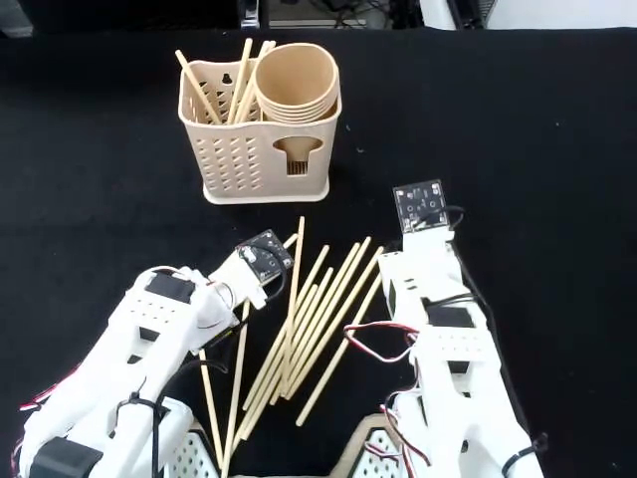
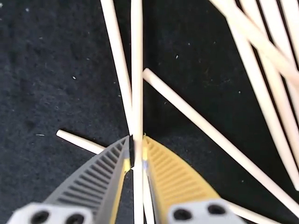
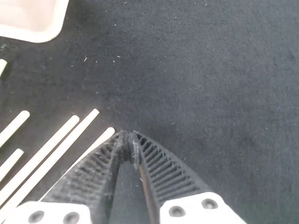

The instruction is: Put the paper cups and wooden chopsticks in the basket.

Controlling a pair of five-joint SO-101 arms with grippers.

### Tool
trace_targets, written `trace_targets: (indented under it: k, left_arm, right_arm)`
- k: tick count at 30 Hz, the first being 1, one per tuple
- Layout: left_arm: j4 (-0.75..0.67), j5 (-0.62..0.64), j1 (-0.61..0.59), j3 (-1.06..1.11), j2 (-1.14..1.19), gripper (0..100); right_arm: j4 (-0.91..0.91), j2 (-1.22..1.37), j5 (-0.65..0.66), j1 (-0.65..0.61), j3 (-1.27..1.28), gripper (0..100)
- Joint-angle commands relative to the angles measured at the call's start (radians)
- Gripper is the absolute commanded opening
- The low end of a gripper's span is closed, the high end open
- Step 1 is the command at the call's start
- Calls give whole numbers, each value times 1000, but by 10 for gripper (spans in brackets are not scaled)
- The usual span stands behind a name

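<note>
A beige perforated basket [image 1: 234, 164] stands at the back of the table. Its one compartment holds a stack of paper cups [image 1: 297, 82], and the other holds a few wooden chopsticks [image 1: 237, 80]. Several loose chopsticks [image 1: 314, 319] lie fanned out on the black cloth between the arms. My left gripper [image 2: 136, 141] is low over the left side of that pile, shut on one chopstick [image 2: 137, 70] that runs straight between its fingers. My right gripper [image 3: 127, 138] is shut on nothing, just above the cloth beside the chopstick ends [image 3: 88, 119].
The left arm [image 1: 149, 339] and the right arm [image 1: 443, 339] flank the chopstick pile. A corner of the basket base [image 3: 32, 21] appears in the right wrist view. Black cloth [image 1: 537, 149] stretches out to the right of the basket.
</note>
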Motion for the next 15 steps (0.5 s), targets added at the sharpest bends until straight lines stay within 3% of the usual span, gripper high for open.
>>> trace_targets:
  k: [1, 5, 15]
  left_arm:
    - [0, 43, 8, -22, -8, 85]
    - [0, 66, 10, -18, -8, 155]
    - [-31, 66, 5, -2, -6, 45]
  right_arm:
    - [-17, -21, 0, -11, -4, 25]
    - [-17, -21, 0, -11, -4, 25]
    - [-17, -21, 0, -11, -4, 25]
